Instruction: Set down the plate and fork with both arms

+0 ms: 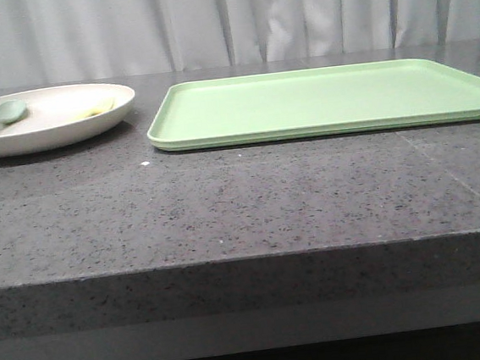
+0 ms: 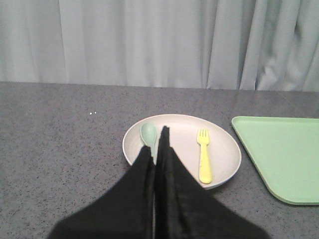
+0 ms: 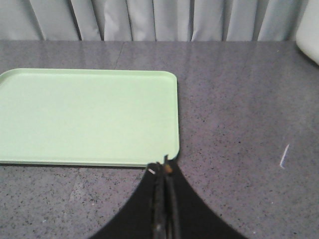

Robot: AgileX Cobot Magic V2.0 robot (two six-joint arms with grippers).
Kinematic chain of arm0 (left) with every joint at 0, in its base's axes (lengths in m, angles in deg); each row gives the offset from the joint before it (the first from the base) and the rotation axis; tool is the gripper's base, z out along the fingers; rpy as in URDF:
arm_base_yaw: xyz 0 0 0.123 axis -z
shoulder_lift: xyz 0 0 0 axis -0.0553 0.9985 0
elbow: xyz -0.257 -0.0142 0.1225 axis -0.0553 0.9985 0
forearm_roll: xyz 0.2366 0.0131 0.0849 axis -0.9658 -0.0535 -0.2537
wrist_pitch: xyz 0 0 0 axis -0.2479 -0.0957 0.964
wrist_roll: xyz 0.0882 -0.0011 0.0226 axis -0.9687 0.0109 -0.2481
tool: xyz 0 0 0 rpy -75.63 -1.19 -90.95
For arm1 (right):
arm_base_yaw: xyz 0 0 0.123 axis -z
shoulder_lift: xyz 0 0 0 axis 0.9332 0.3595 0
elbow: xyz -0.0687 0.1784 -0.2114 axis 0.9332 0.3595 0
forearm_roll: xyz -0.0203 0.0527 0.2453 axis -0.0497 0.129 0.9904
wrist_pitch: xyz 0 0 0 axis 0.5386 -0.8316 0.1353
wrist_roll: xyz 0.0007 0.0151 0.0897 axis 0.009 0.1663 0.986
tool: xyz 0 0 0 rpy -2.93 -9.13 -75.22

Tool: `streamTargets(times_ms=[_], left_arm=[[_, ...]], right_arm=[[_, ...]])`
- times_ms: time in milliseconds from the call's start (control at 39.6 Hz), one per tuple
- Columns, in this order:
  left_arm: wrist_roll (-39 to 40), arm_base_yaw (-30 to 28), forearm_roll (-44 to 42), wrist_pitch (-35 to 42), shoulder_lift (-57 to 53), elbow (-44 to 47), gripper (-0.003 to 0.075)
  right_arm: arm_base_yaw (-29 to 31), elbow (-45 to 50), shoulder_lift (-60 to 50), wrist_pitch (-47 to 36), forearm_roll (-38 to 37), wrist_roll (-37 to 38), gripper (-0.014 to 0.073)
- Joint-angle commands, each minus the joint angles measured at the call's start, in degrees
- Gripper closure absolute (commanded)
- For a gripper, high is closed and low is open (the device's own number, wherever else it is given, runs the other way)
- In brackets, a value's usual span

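Hiding part of the sage spoon [image 2: 148, 134], the left gripper [image 2: 160, 130] has its jaws clenched well short of the cream plate [image 2: 224, 167] near the counter's [image 1: 226, 207] far-left corner; the yellow fork [image 2: 204, 156] lies inside. Right gripper [image 3: 163, 167], jaws clenched, is beside the green tray [image 3: 84, 114].

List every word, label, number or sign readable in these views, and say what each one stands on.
None: no view shows readable text.
The round cream plate, small yellow plastic fork, sage-green spoon, rectangular light-green tray and speckled grey stone table carry no visible print, label or number.
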Motion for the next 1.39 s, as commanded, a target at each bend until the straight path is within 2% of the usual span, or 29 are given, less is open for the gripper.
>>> streamTargets(times_ms=[0,328,404,454,480,555,606,631,681,858,1085,1363], left_arm=[[0.6,-0.1,0.1,4.2,2.2,-2.0,0.0739],[0.6,-0.1,0.0,4.2,3.5,-2.0,0.0738],[0.6,-0.1,-0.5,4.6,3.6,-2.0,0.0726],[0.6,-0.1,-1.4,5.0,3.6,-2.0,0.0652],[0.6,-0.1,-2.1,5.2,3.6,-2.0,0.0596],[0.6,-0.1,-3.4,5.6,3.6,-2.0,0.0375],[0.6,-0.1,-3.7,5.6,3.6,-2.0,0.0196],[0.6,-0.1,-3.7,5.8,3.6,-2.0,0.0122],[0.6,-0.1,-3.6,5.9,3.6,-2.0,0.0073],[0.6,-0.1,-3.6,5.8,3.6,-2.0,0.0072],[0.6,-0.1,-0.9,7.0,4.0,-2.0,0.0115],[0.6,-0.1,-7.0,-3.0,16.3,-8.8,0.0121]], right_arm=[[0.3,-2.1,1.9,-4.4,-0.1,-0.3,0.0661],[0.3,-2.1,2.3,-4.1,-0.1,-0.3,0.0661],[0.3,-2.1,2.3,-3.9,-0.1,-0.3,0.0621],[0.3,-2.1,2.3,-3.9,-0.1,-0.3,0.0524],[0.3,-2.1,2.3,-3.9,-0.1,-0.3,0.0438],[0.3,-2.1,2.3,-3.9,-0.6,-0.3,0.0218],[0.3,-2.1,2.3,-3.9,-0.6,-0.3,0.0091],[0.3,-2.1,2.3,-3.9,-0.6,-0.3,0.0039],[0.3,-2.1,2.3,-3.9,-0.6,-0.3,0.0006],[0.3,-2.1,2.3,-3.9,-0.5,-0.3,0.0011],[0.3,-2.1,2.3,-3.9,-0.5,-0.3,0.0011],[0.3,-2.1,2.3,-3.9,-0.5,-0.3,0.0011]])
